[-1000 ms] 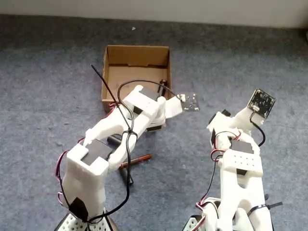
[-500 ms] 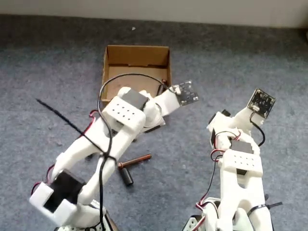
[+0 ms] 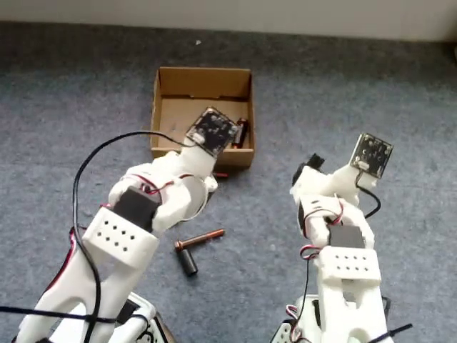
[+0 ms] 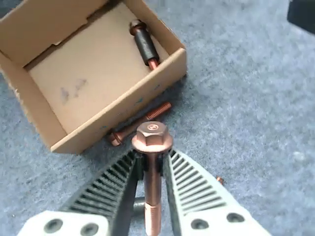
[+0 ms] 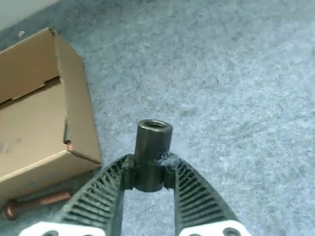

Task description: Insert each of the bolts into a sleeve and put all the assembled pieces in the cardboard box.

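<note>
Starting at the lower middle of the high view, a loose bolt [image 3: 201,239] and a black sleeve [image 3: 188,262] are seen lying close together on the table [image 3: 400,78], unmoved since a second ago. Above them, the left arm has been drawn up and back from its stretch beside the box's right front corner, so that its wrist is now held over the box's front edge. The left pincer [image 4: 151,158] is pinched on a copper bolt [image 4: 152,137], gripped by the shank with the hexagonal head standing out beyond the tips. The right arm has been turned a little towards the left one. The right pincer [image 5: 149,169] is pressed onto a dark sleeve [image 5: 154,137], its open bore facing outward. With one part in each pincer, the mating step is judged to be at hand, and bolt and bore must first be lined up. Farther off, a third bolt [image 4: 140,123] lies just outside the front wall of the cardboard box [image 4: 123,110]. One assembled piece [image 4: 144,46] rests inside at the box's right side, so the remaining pieces are still to be joined.
</note>
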`<state>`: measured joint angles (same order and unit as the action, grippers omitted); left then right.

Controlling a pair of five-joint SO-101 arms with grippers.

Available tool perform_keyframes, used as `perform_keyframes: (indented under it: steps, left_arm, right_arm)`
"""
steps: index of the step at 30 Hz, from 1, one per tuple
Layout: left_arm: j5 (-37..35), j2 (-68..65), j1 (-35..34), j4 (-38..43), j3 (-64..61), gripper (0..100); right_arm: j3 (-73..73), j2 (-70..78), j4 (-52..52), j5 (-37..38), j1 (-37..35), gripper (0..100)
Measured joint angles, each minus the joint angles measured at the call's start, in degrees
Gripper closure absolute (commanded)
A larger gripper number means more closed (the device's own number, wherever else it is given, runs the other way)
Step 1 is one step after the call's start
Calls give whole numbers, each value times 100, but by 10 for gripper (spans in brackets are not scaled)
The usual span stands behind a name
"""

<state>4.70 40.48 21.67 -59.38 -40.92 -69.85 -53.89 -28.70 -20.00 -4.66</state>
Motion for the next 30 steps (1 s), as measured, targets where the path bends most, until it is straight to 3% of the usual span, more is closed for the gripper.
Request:
perform_keyframes:
  steps: [7, 15, 25, 30]
  left_arm:
    - [-1231, 1512, -264, 668, -1108, 994]
    - [-2145, 3297, -580, 756, -1538, 994]
    - [-2646, 4255, -571, 765, -1811, 994]
    - [-2804, 4703, -571, 835, -2066, 994]
  right_arm:
    - [-686, -1371, 0, 9, -598, 993]
    - [-1152, -2171, 0, 123, -1512, 993]
    - [-2435, -3631, 0, 2374, -3051, 993]
    - [-2620, -4888, 0, 2901, -3569, 993]
